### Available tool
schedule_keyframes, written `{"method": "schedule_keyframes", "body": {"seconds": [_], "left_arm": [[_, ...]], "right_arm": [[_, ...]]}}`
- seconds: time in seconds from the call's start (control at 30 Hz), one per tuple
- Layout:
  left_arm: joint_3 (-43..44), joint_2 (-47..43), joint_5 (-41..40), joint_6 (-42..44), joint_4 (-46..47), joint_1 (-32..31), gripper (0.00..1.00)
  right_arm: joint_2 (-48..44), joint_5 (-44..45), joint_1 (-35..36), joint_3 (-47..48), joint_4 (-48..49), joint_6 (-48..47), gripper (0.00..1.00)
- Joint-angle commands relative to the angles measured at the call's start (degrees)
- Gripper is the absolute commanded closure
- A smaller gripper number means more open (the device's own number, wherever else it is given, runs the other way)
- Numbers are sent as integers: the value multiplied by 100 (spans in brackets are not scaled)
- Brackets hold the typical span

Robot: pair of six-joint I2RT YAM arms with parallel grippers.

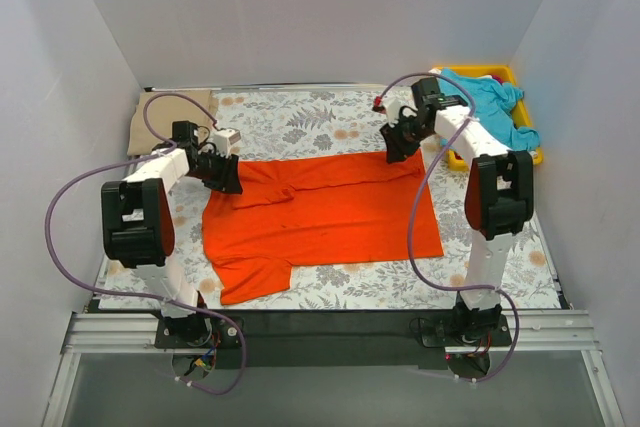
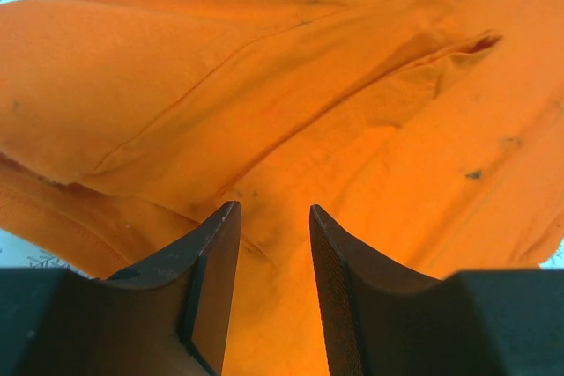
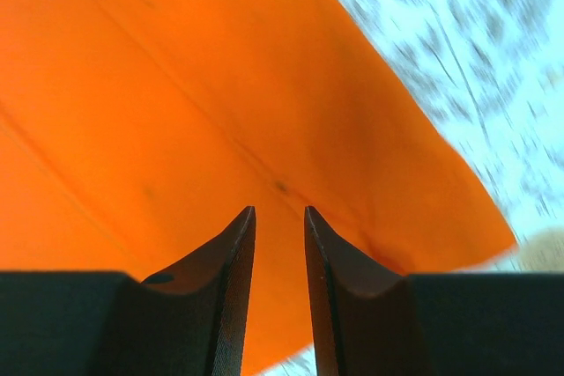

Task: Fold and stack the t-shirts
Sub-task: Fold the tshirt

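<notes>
Orange-red t-shirt [image 1: 330, 212] lying spread on worktop [image 1: 300, 117] | left pincer [image 2: 273, 209] hovering narrowly parted over its far-left edge | right pincer [image 3: 279, 210] narrow at far-right corner, hold unclear | turquoise t-shirt [image 1: 495, 102] partly hiding behind right arm [image 1: 495, 192]

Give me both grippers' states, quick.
Left gripper: open, over the orange shirt, holding nothing.
Right gripper: open a little, holding nothing.

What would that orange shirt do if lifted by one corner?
The orange t-shirt would probably droop limply: it lies in soft folds and creases. It looks thin and light, so a push likely bunches it rather than sliding it whole.
</notes>
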Motion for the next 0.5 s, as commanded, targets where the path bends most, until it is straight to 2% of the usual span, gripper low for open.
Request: {"method": "schedule_keyframes", "body": {"seconds": [0.0, 0.47], "left_arm": [[34, 94, -176, -172, 220, -87, 64], [-151, 279, -747, -585, 896, -87, 60]], "right_arm": [[134, -386, 457, 365, -145, 334, 70], [161, -386, 677, 208, -128, 414, 70]]}}
